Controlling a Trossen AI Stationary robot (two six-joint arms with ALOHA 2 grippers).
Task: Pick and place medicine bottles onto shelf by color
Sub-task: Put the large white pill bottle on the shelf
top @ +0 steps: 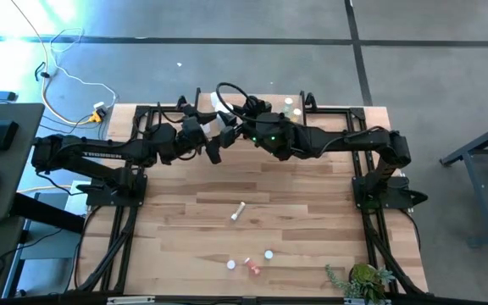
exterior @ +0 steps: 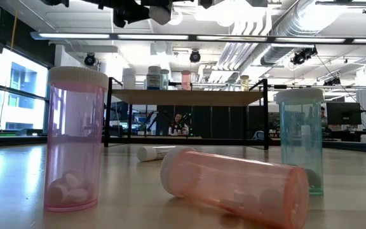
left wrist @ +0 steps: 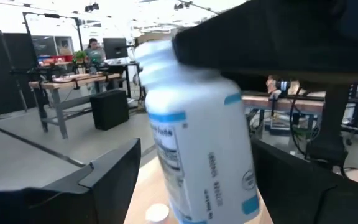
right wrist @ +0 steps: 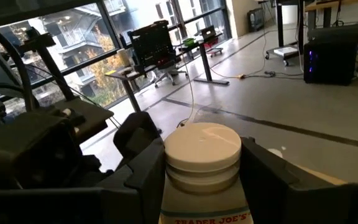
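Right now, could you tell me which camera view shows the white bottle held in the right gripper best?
The right wrist view: the white bottle is at its bottom centre, cap and label between the fingers. The left wrist view shows its side; the high and low views show only a small white shape.

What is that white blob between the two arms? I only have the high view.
Observer: A white bottle with a pale cap. The right pincer is closed on it just below the cap.
Operator: Has the left one got it too?
Observer: No. The left pincer is open, its fingers flanking the bottle with a gap on each side.
Operator: Anything on the shelf already?
Observer: Yes. The low view shows the shelf carrying several upright bottles, a pink one among them.
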